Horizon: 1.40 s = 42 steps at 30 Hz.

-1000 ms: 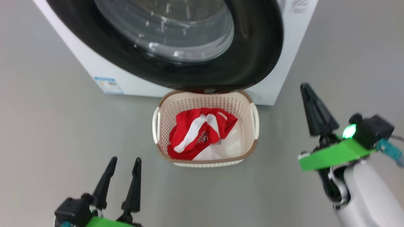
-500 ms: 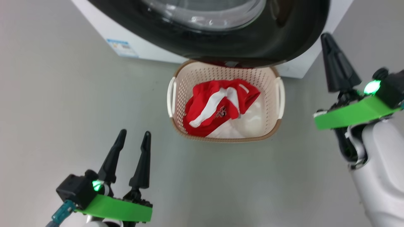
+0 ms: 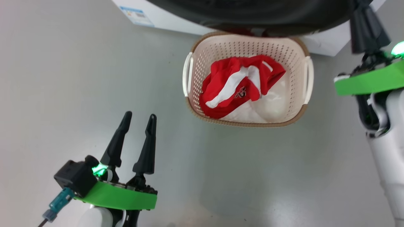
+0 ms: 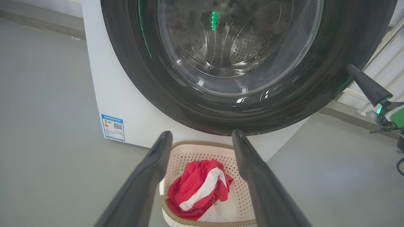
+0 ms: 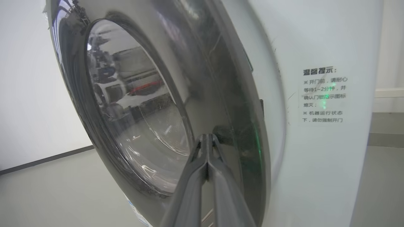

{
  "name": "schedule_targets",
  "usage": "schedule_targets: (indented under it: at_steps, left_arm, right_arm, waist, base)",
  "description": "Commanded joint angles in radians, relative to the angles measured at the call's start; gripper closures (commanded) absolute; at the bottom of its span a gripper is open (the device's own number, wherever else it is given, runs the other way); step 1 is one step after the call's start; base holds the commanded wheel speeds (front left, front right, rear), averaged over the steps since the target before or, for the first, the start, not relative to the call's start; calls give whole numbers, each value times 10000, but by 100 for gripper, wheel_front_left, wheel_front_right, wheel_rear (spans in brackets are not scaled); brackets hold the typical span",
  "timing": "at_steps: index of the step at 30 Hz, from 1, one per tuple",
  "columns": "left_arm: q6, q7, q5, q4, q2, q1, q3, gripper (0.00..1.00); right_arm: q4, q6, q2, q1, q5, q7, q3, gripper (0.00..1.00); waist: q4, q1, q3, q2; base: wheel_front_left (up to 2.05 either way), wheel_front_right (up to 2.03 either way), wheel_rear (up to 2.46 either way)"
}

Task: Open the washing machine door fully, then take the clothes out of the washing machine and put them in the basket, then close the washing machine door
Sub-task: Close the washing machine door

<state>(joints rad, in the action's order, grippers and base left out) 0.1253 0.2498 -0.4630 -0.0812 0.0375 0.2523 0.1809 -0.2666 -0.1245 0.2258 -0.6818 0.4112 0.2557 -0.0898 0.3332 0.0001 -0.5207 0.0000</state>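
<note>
Washing machine point(image 4: 104, 94) white, washing machine door point(image 5: 227, 94) nearly flush to it, basket point(image 3: 246, 47) just below holding the red-and-white clothes point(image 3: 221, 75); right pincer point(image 5: 206, 138), tips together, has advanced beside the door rim, likely for the closing push; left pincer point(image 3: 140, 115) apart, empty.

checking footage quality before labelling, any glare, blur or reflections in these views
Head view: soft sheen on the floor, clothes sharp. Left wrist view: left end effector blurred up close, green glint in the washing machine door. Right wrist view: door mirrors the room.
</note>
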Motion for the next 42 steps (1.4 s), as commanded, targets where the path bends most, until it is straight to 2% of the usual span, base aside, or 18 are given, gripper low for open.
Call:
schedule_targets:
  at_steps: [1, 18, 28, 29, 30, 31, 32, 33, 42]
  left_arm:
    - [54, 120, -103, 316, 128, 144, -300, 0]
    - [54, 120, -210, 471, 128, 602, -171, 0]
    - [54, 120, -48, 175, 128, 438, -226, 0]
    - [54, 120, -16, 133, 128, 404, -249, 0]
    - [54, 120, 23, 85, 128, 364, -273, 0]
    - [54, 120, 69, 40, 128, 318, -301, 0]
    - [54, 120, 122, -1, 128, 273, -331, 0]
    - [54, 120, 177, -40, 127, 225, -365, 0]
    - [54, 120, 657, -364, 127, -118, -680, 0]
  right_arm:
    - [244, -62, -30, -289, -46, 61, 4, 100]
    - [165, -62, -253, -1884, -125, 61, 869, 100]
    - [96, -62, -320, -789, -31, 61, 173, 100]
    - [106, -62, -336, -613, -20, 61, 88, 85]
    - [128, -62, -362, -418, -13, 61, 27, 65]
    - [154, -62, -397, -217, 3, 61, -34, 58]
    - [168, -62, -414, -16, 12, 61, -117, 25]
    - [190, -62, -444, 183, 29, 61, -167, 0]
    - [151, -62, -663, 1511, 55, 61, -493, 0]
  waist:
    - [197, -1, -329, 0]
    - [263, -1, -926, 0]
    - [48, -1, -243, 0]
    - [9, -1, -136, 0]
    - [-33, -1, -14, 0]
    - [-82, -1, 107, 0]
    - [-132, -1, 224, 0]
    - [-188, -1, 338, 0]
    - [-712, -1, 1136, 0]
  base:
    - [0, 0, 0]
    - [0, 0, 0]
    - [0, 0, 0]
    - [0, 0, 0]
    - [0, 0, 0]
    - [0, 0, 0]
    - [0, 0, 0]
    - [0, 0, 0]
    - [0, 0, 0]
